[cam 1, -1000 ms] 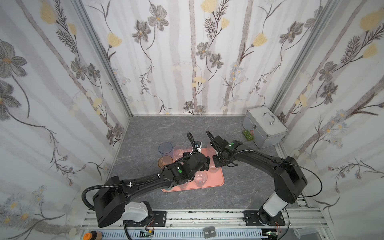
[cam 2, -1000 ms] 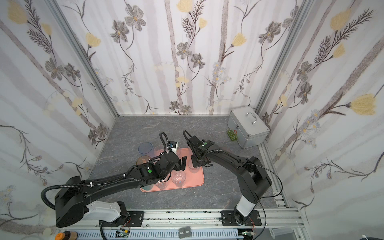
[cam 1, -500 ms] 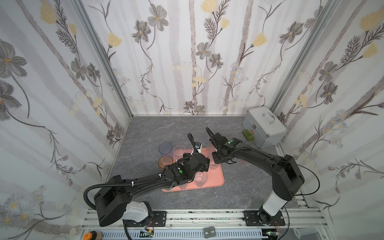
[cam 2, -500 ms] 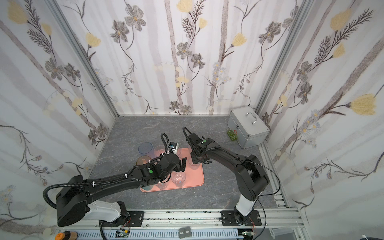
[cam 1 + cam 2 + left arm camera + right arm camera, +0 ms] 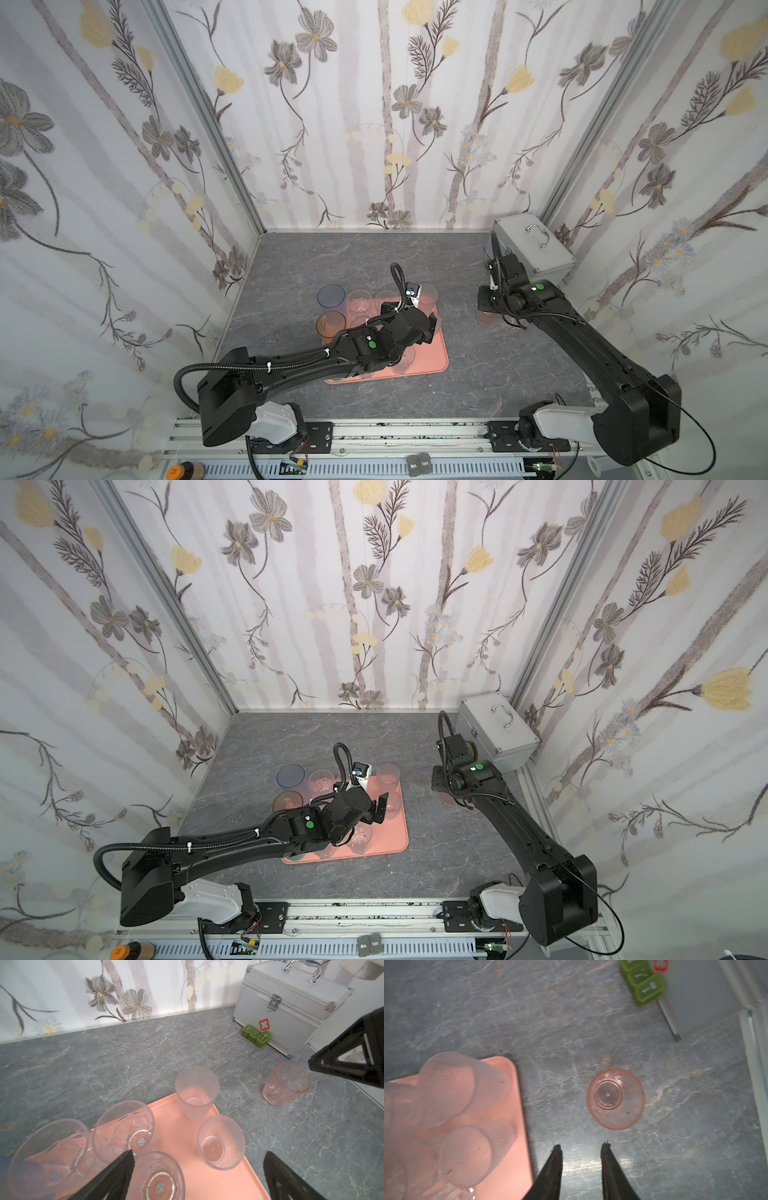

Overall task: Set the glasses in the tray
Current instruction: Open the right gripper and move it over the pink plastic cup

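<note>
- The tray [image 5: 437, 358] is a flat salmon-pink rectangle with rounded corners and a low rim, lying near the middle of the table [image 5: 353, 257].
- A tall frosted tumbler [image 5: 196, 1093] stands upright in one of the tray's far corners, with a shorter frosted tumbler [image 5: 221, 1142] just beside it. Three clear tumblers [image 5: 124, 1130] with faceted bases are crowded together further along the tray.
- A pink tumbler [image 5: 615, 1098] stands upright on the bare table, well apart from the tray, between it and the silver case [image 5: 532, 249].
- A blue tumbler [image 5: 331, 296] and an amber tumbler [image 5: 331, 325] stand at the tray's left side. Whether they are on it cannot be told.
- The left gripper [image 5: 198, 1156] hovers over the tray with its jaws spread wide, holding nothing.
- The right gripper [image 5: 581, 1146] hangs over the bare table with its jaws partly apart and empty. The pink tumbler is just ahead of its tips and not touching them.
- The table is grey with a marble pattern. A small green object [image 5: 256, 1035] lies against the case.
- The walls [image 5: 374, 124] are papered with grey and yellow flowers.
</note>
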